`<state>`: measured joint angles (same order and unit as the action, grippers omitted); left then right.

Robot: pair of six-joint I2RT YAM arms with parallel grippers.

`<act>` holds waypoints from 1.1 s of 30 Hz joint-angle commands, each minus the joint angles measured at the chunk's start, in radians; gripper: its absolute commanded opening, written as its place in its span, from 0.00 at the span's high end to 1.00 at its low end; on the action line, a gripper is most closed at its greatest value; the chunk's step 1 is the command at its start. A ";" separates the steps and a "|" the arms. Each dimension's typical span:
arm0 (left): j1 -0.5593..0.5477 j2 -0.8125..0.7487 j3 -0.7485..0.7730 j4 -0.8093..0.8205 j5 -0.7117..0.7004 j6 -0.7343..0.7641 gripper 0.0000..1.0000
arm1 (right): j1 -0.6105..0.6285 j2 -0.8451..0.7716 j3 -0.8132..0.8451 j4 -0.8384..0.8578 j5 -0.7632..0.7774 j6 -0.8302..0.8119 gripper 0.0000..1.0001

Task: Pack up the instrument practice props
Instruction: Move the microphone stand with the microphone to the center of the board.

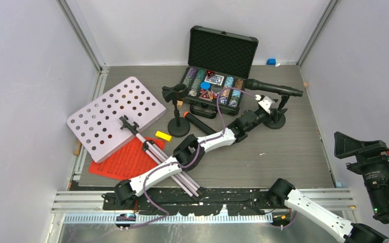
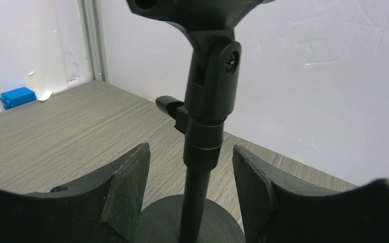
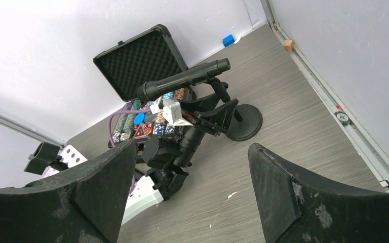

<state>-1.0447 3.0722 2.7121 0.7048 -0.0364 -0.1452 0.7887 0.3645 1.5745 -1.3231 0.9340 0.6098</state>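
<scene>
Top view, music rack: the white hole-punched music rack (image 1: 114, 115) lies flat at the left of the surface (image 1: 294, 157). Its silver tripod legs (image 1: 169, 169) run toward the near edge.
Top view, pages: the red sheet-music pages (image 1: 126, 161) lie flat at the rack's near edge, with the legs across their right side.
Top view, left pole: the left pole (image 1: 178, 109) stands on its round base in front of the open poker-chip case (image 1: 218, 66), and its clip is empty. The loose microphone (image 1: 198, 122) lies just beside the base.
Top view, right pole: the right pole (image 1: 273, 123) stands right of the case and carries the mounted microphone (image 1: 273, 87) level in its clip.
Top view, tools: the left tool (image 1: 276, 111) is at the right pole. The right tool (image 1: 347, 142) hangs at the far right, well apart from the props.
Top view, blocks: the yellow block (image 1: 163, 135) is between the rack and the left pole, and the blue block (image 1: 271, 62) is by the back wall.
Left wrist view, left tool: the left tool (image 2: 190, 172) has its jaws apart on either side of the right pole (image 2: 195, 202). A gap shows on each side, so it grips nothing.
Right wrist view, right tool: the right tool (image 3: 192, 152) is spread wide and empty, high over the surface.
Right wrist view, microphone: the mounted microphone (image 3: 182, 80) sits atop the right pole (image 3: 222, 93), with the left tool (image 3: 210, 114) below it.
</scene>
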 commanded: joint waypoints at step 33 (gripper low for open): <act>-0.007 -0.083 0.018 0.098 0.045 0.034 1.00 | 0.018 -0.013 -0.018 -0.011 0.026 0.034 0.15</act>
<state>-1.0470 3.0722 2.7129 0.7109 0.0174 -0.1188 0.7994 0.3641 1.5650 -1.3415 0.9344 0.6315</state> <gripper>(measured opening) 0.172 0.853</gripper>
